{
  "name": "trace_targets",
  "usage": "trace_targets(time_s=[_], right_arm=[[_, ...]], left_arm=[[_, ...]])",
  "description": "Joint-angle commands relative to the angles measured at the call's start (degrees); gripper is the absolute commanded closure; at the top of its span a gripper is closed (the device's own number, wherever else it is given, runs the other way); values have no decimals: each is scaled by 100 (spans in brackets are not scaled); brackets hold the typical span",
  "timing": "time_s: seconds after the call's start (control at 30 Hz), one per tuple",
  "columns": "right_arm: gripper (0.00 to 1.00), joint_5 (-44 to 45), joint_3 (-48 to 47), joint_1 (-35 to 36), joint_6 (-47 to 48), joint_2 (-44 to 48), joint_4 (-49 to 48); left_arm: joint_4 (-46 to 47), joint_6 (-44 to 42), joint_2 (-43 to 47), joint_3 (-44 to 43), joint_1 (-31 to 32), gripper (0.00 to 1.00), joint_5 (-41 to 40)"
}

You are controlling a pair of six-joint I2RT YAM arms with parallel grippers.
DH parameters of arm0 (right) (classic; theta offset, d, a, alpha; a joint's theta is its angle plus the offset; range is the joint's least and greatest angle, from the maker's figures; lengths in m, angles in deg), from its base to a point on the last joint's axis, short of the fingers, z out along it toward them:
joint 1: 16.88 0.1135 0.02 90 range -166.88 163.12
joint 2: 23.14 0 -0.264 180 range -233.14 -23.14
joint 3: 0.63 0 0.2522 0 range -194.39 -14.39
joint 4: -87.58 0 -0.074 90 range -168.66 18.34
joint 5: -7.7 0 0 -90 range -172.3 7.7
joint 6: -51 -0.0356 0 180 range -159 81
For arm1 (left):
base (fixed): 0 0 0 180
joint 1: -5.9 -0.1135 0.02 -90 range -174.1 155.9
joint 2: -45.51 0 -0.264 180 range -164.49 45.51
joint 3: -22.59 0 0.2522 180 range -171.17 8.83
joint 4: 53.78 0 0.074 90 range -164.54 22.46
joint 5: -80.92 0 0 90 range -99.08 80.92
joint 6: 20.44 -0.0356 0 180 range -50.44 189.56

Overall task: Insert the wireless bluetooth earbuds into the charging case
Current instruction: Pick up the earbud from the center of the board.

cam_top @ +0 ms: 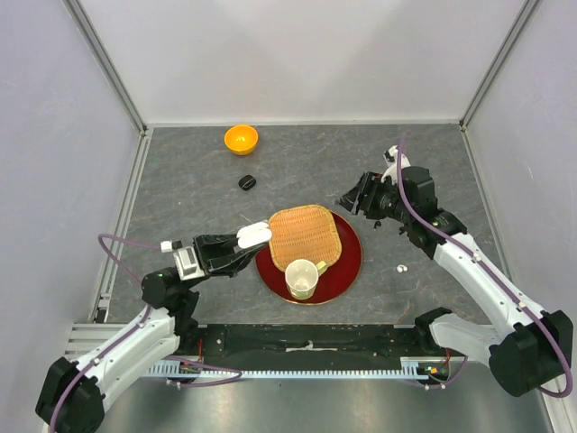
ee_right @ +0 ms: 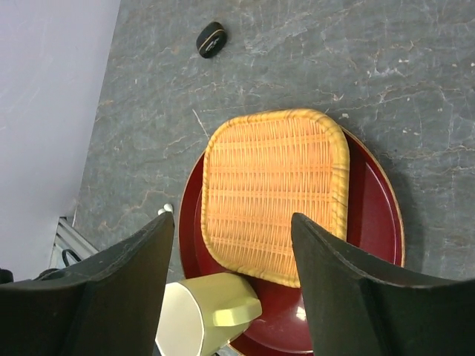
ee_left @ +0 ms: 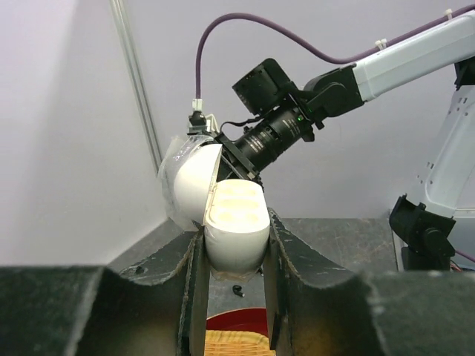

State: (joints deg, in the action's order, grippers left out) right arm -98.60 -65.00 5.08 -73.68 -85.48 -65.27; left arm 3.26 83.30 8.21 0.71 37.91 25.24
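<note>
White oval charging case (ee_left: 236,222), lid open, is clamped between fingers (ee_left: 312,289) of left gripper (ee_left: 234,237), held at 10 o'clock edge of round dark-red tray (cam_top: 350,262). Right gripper (cam_top: 354,194) is raised at tray's 1 o'clock, fingers apart, nothing between. Two tiny white earbuds are seen on grey table (cam_top: 180,180), at tray's 3 o'clock.

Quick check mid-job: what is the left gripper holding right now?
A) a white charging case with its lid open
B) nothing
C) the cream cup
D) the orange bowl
A: in the left wrist view the white charging case, lid swung open, sits clamped between the fingers of the left gripper; the cream cup stands on the red plate.
</note>
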Motion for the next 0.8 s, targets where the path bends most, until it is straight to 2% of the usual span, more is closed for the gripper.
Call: trace_targets(time_s=[0.0, 0.07, 0.1, 0.17, 0.3, 0.33, 0.53, 0.77], right_arm=[[30, 361, 34, -16, -311, -5, -137], [33, 1327, 34, -42, -478, -14, 276], [33, 1592, 60, -86, -583, -23, 731], [34, 1919, 261, -471, -786, 47, 928], [35, 1262, 1218, -1552, -787, 196, 867], [35, 1121, 1325, -1945, -743, 223, 876], [37, 672, 1975, -3186, -804, 522, 1078], [37, 812, 2380, -3408, -839, 531, 1175]], left_arm=[[-628, -565, 319, -260, 25, 98, -260], [-699, -574, 363, -278, 25, 98, -242], [-700, -574, 381, -295, 25, 98, -234], [-726, -583, 390, -313, 25, 98, -216], [-805, -635, 381, -331, 25, 98, -154], [-840, -688, 390, -339, 25, 98, -120], [-1007, -750, 416, -392, 25, 98, -58], [-1086, -776, 495, -375, 25, 98, -58]])
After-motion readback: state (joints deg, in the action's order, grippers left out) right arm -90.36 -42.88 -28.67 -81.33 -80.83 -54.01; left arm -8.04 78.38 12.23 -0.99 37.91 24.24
